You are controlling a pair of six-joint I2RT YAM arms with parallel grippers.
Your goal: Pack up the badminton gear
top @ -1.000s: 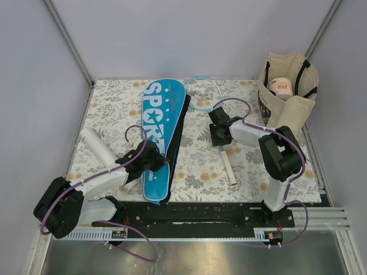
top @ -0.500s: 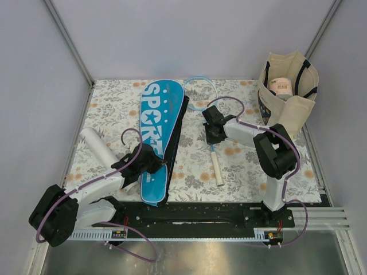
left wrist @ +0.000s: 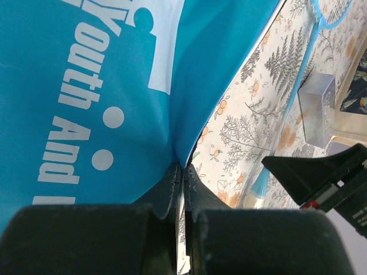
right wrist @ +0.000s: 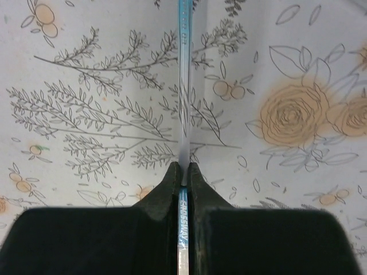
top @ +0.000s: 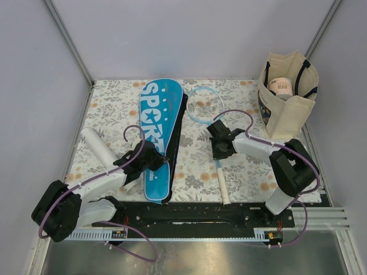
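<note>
The blue "SPORT" cover (top: 159,129) lies lengthwise at centre-left. My left gripper (top: 153,161) is shut on its right edge near the lower end; the left wrist view shows the blue fabric (left wrist: 114,86) pinched between the jaws of the left gripper (left wrist: 183,169). One light-blue racket lies right of the cover, with its head (top: 203,103) far and its white handle (top: 222,186) near. My right gripper (top: 219,146) is shut on its thin shaft (right wrist: 183,86), as the right wrist view of the right gripper (right wrist: 183,167) shows. A white tube (top: 100,148) lies at the left. No second racket or shuttlecock shows.
A beige tote with black handles (top: 288,103) stands at the back right with a roll (top: 281,86) inside. The flowered mat (top: 252,166) covers the table. The cage posts and walls close in the left, right and back sides.
My right gripper has drawn the racket toward the near edge, and the handle has straightened a little. My left gripper and the cover's lower end have hardly moved.
</note>
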